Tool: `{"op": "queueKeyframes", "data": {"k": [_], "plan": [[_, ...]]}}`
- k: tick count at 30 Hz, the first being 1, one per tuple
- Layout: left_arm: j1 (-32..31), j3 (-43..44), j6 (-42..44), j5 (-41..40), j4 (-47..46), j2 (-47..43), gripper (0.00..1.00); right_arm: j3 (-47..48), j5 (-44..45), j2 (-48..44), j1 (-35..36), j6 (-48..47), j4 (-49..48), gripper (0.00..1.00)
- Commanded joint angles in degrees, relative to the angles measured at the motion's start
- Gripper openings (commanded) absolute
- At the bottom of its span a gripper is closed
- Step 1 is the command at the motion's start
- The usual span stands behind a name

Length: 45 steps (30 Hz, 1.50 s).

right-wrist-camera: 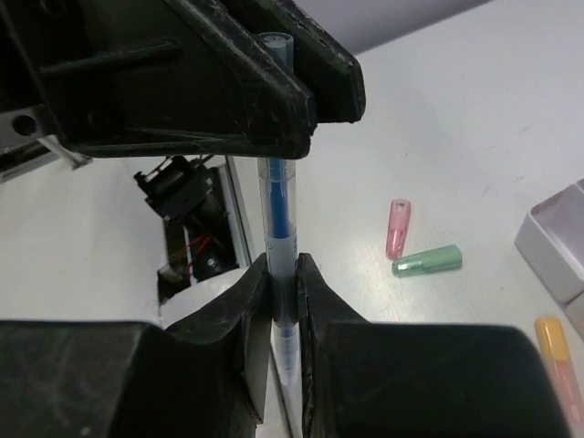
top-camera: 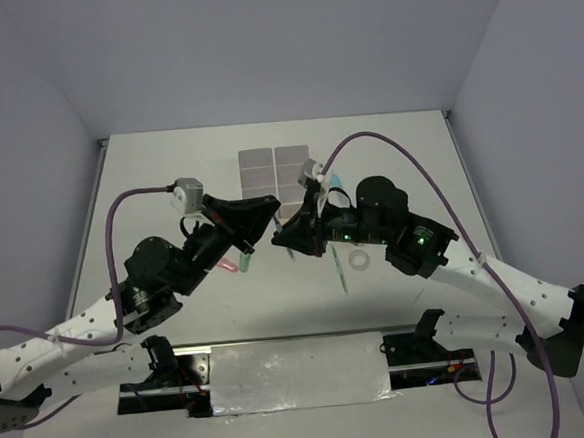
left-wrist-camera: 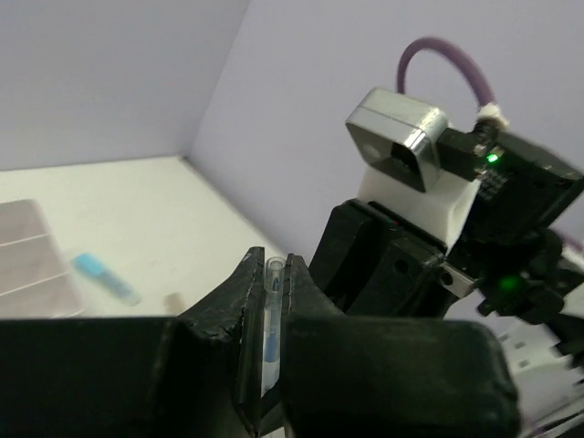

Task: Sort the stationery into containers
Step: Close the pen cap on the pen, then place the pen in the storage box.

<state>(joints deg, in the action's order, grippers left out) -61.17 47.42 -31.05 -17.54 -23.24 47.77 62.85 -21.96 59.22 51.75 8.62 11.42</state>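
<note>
Pen [right-wrist-camera: 276, 196] was caught between two grippers. The left gripper [left-wrist-camera: 274, 274] was pinched shut on its clear tip, while the right gripper [right-wrist-camera: 283, 274] clamped narrowly around the barrel a little further along. The pen bridged the short gap from one set of fingers to the other and appeared to be clear of the table [top-camera: 169, 177].

The containers [top-camera: 278, 168] stood just beyond both grippers' fingertips. A pink marker [right-wrist-camera: 399, 227] and a green marker [right-wrist-camera: 427, 261] lay side by side on the table below the left gripper, and an orange marker [right-wrist-camera: 553, 342] rested beside the right gripper, close to a container wall.

The pen looked light and stiff, with a thin, smooth plastic barrel that seemed likely to swivel or slide in a two-finger pinch. A hold at the very tip probably gave poor control, so the mid-barrel grip looked the surer one for carrying it. By this reading, the left gripper would have to let go before the right could swing the pen over a compartment. The pen's length meant it would need tilting to drop in cleanly.
</note>
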Motion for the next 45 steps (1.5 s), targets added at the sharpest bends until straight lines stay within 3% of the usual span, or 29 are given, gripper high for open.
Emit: {"op": "queueKeyframes", "data": {"k": [1, 8, 15, 19, 21, 22, 23, 24, 25, 32, 34, 35, 38, 45], "plan": [[-3.6, 4.1, 4.9, 7.5, 23.1, 1.0, 0.18, -3.2, 9.6, -2.1, -3.1, -1.9, -24.4, 0.0], [-3.6, 8.0, 8.7, 14.4, 20.3, 0.9, 0.24, -8.4, 9.1, -1.7, -3.1, -2.3, -28.1, 0.0], [-3.6, 10.9, 10.2, 19.7, 19.1, 5.2, 0.29, -7.3, 8.9, 1.9, -3.0, -1.9, -30.4, 0.0], [-3.6, 11.5, 10.0, 17.9, 18.9, 5.9, 0.31, -5.7, 10.3, 4.5, -3.0, -1.9, -30.5, 0.0], [-3.6, 11.8, 9.3, 13.3, 20.7, 4.3, 0.51, -7.0, 13.7, 5.1, -3.2, -1.6, -31.6, 0.0], [-3.6, 12.2, 8.7, 7.1, 21.3, 3.6, 0.59, -8.5, 14.3, 5.3, -3.7, -1.5, -33.0, 0.0], [-3.6, 12.5, 8.0, 3.8, 22.1, 2.8, 0.95, -9.1, 15.2, 5.6, -4.1, -1.2, -33.5, 0.0], [-3.6, 12.9, 7.4, 0.0, 22.6, 1.0, 0.99, -9.4, 16.3, 6.3, -4.3, -0.7, -34.7, 0.0], [-3.6, 14.0, 6.6, -8.5, 23.4, 0.2, 0.99, -10.2, 17.0, 6.8, -4.7, -0.6, -35.3, 0.0], [-3.5, 21.4, -0.9, -42.1, 35.9, -4.7, 0.99, -9.7, 25.7, 13.3, -9.5, -1.8, -41.6, 0.0], [-3.4, 22.7, -3.0, -45.7, 41.1, -5.2, 0.99, -3.7, 26.3, 19.2, -11.6, -2.9, -37.7, 0.0], [-3.4, 23.1, -6.2, -48.2, 48.1, -5.2, 0.99, -1.9, 29.0, 23.3, -13.1, -4.2, -36.8, 0.0], [-3.5, 22.6, -15.1, -49.6, 63.1, -5.8, 0.99, 3.1, 33.8, 30.2, -15.4, -6.1, -37.5, 0.0], [-3.6, 15.3, -16.4, -40.6, 73.7, -7.8, 0.99, 15.6, 30.9, 41.8, -21.5, -5.8, -31.7, 0.0]]}}
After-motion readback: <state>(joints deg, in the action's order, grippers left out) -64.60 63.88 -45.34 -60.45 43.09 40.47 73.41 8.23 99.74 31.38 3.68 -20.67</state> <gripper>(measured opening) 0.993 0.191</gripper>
